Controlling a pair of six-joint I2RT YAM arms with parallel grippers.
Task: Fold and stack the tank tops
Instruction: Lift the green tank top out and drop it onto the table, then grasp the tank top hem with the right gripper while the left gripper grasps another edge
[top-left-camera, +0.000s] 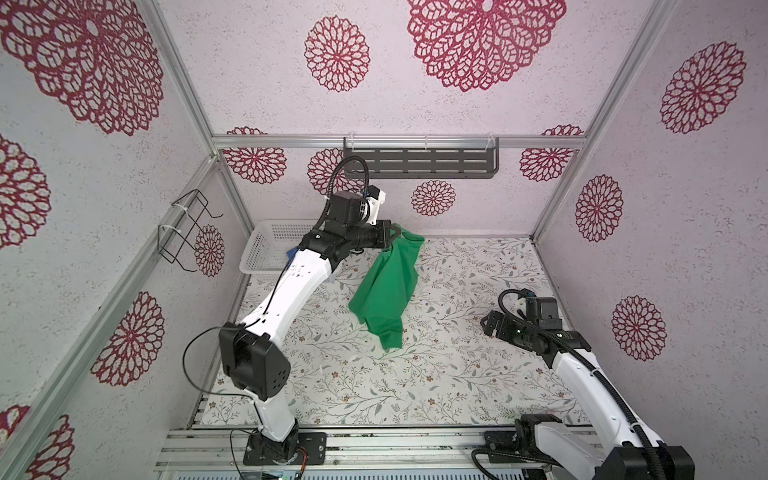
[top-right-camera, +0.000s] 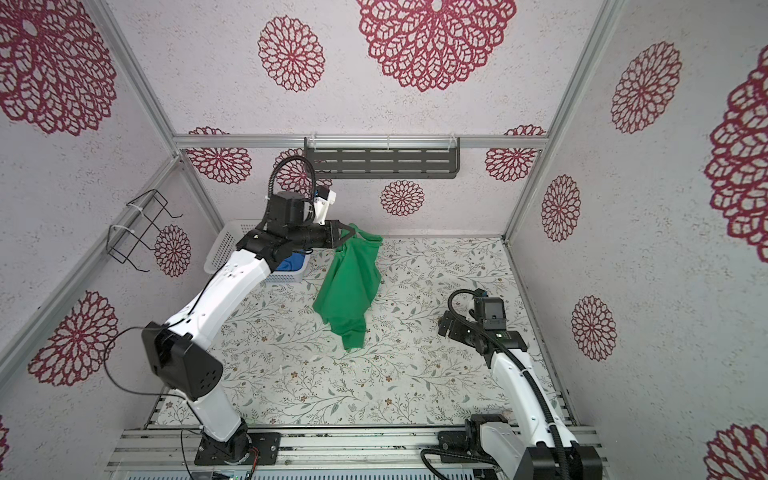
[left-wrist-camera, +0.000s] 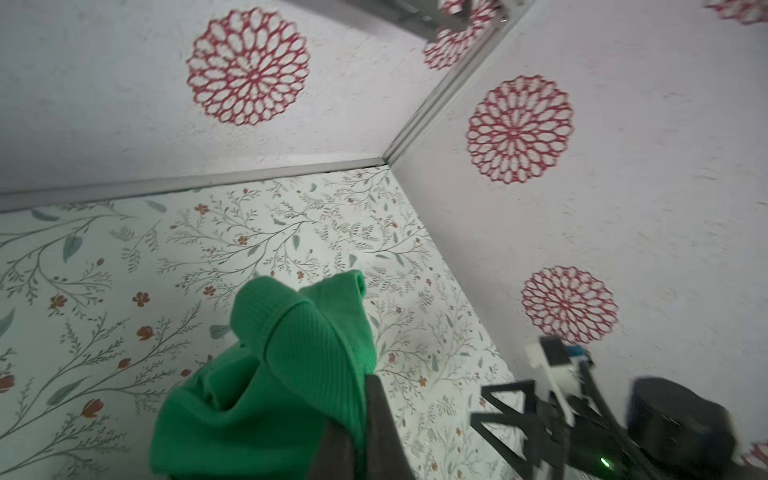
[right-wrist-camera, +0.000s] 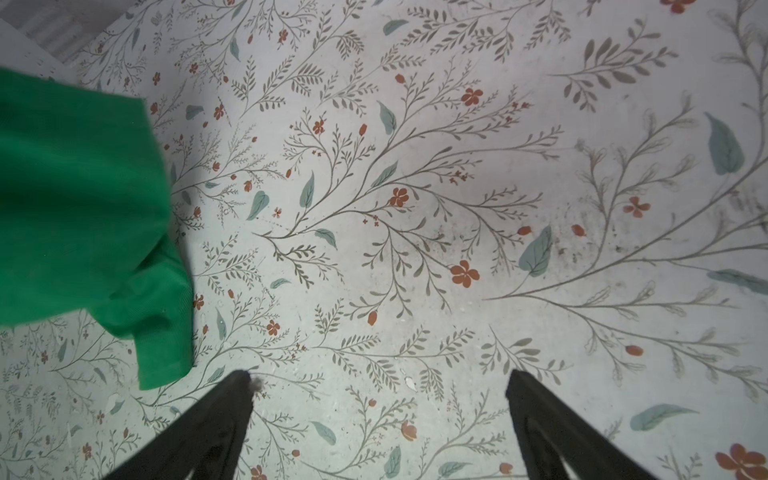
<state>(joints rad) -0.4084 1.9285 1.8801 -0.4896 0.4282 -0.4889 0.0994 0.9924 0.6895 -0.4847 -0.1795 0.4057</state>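
The bright green tank top (top-left-camera: 386, 291) hangs crumpled from my left gripper (top-left-camera: 392, 235), raised near the back wall. Its lower end rests on the floral table (top-left-camera: 457, 374). In the left wrist view the ribbed green cloth (left-wrist-camera: 266, 382) sits pinched between the two dark fingers of the left gripper (left-wrist-camera: 357, 415), which is shut on it. The royal blue tank top (top-right-camera: 291, 264) lies in the white basket (top-right-camera: 224, 245), mostly hidden behind the left arm. My right gripper (top-left-camera: 486, 324) hovers low at the right of the table, open and empty (right-wrist-camera: 380, 374), to the right of the green top's hem (right-wrist-camera: 79, 199).
The white perforated basket (top-left-camera: 266, 245) stands in the back left corner. A dark slotted shelf (top-left-camera: 419, 160) hangs on the back wall and a black wire rack (top-left-camera: 187, 228) on the left wall. Patterned walls close in three sides.
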